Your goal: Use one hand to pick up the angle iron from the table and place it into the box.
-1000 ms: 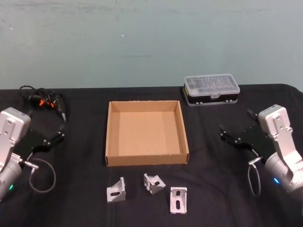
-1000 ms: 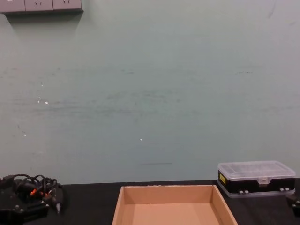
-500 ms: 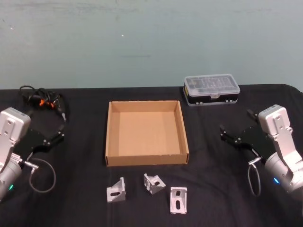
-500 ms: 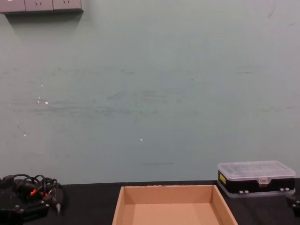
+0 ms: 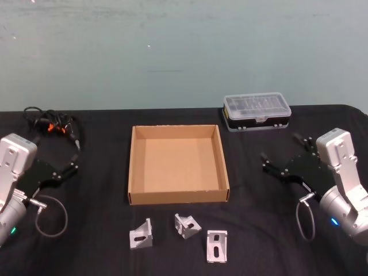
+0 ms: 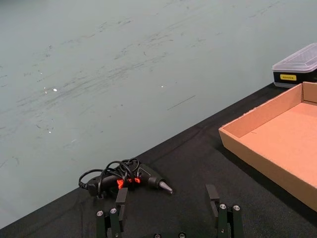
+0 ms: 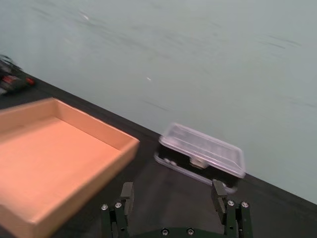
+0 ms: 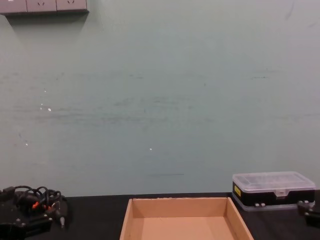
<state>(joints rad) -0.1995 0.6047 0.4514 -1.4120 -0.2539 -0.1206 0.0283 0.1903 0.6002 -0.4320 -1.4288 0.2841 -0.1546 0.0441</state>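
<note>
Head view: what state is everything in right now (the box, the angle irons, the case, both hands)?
box: open-topped, empty.
left angle iron: on the table, untouched.
middle angle iron: on the table, untouched.
right angle iron: on the table, untouched.
case: lid shut.
left hand: open, holding nothing.
right hand: open, holding nothing.

Centred on table (image 5: 103, 241): box (image 5: 178, 197). Before its near wall, in a row: three angle irons (image 5: 141, 236) (image 5: 185, 225) (image 5: 216, 246). Behind right: lidded case (image 5: 256, 110); behind left: corded tool (image 5: 52, 125).
</note>
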